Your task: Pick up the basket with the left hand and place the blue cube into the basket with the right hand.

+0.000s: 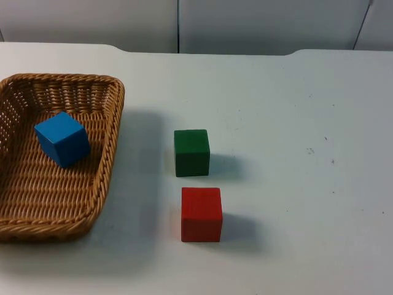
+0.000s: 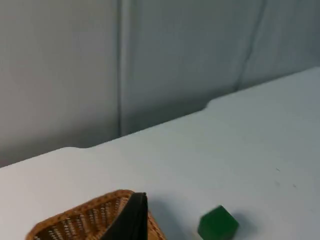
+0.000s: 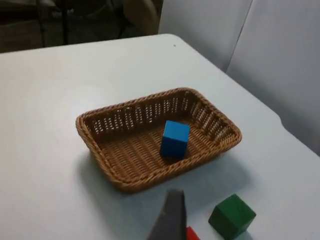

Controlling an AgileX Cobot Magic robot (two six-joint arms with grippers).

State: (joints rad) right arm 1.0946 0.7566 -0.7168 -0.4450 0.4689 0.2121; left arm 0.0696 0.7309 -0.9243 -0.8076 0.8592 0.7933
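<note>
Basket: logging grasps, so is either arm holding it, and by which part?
It cannot be told. The basket sits with the blue cube inside.

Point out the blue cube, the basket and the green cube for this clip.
blue cube [image 1: 61,139]: top view, on its front face.
basket [image 1: 109,147]: top view, on its right-hand woven wall.
green cube [image 1: 191,153]: top view, near the middle of the block.

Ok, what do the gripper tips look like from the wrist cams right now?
Left gripper: a black, flat, narrow fingertip with a squared end, at the basket rim. Right gripper: a dark grey, tapered fingertip, blurred, over the table near the green cube. No markings can be made out on either.
</note>
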